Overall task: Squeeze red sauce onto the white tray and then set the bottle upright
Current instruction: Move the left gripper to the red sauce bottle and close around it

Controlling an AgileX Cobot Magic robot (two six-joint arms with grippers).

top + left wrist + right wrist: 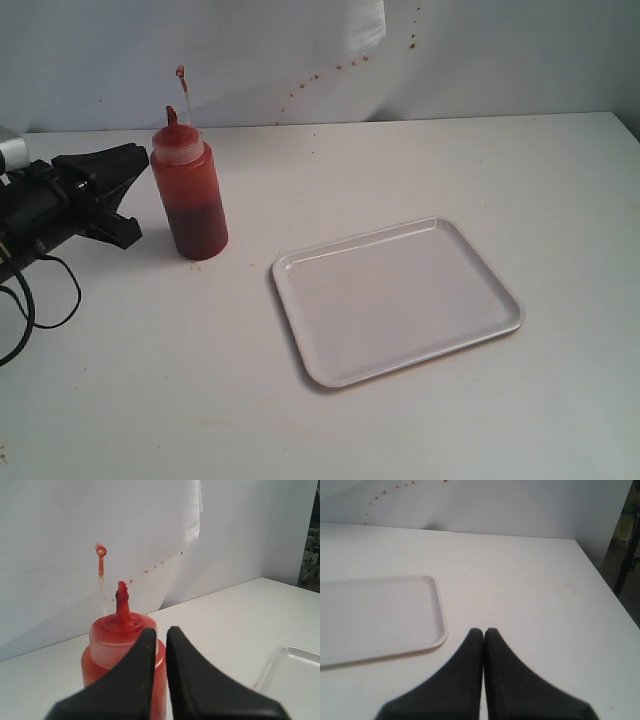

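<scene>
Hanging just beside the upright bottle (190,195) on the tabletop (450,170), near the bare tray (400,300), with left pincer (157,632) pressed almost together and empty; probably needing spreading wide before closing around the mid-body.

White tabletop (470,160). Two items rest directly on it: the bottle (190,195), standing upright toward the far-left corner, and the white tray (400,295), lying flat near the centre, well apart from the bottle. A black cable (62,312) loops at the left edge.
</scene>
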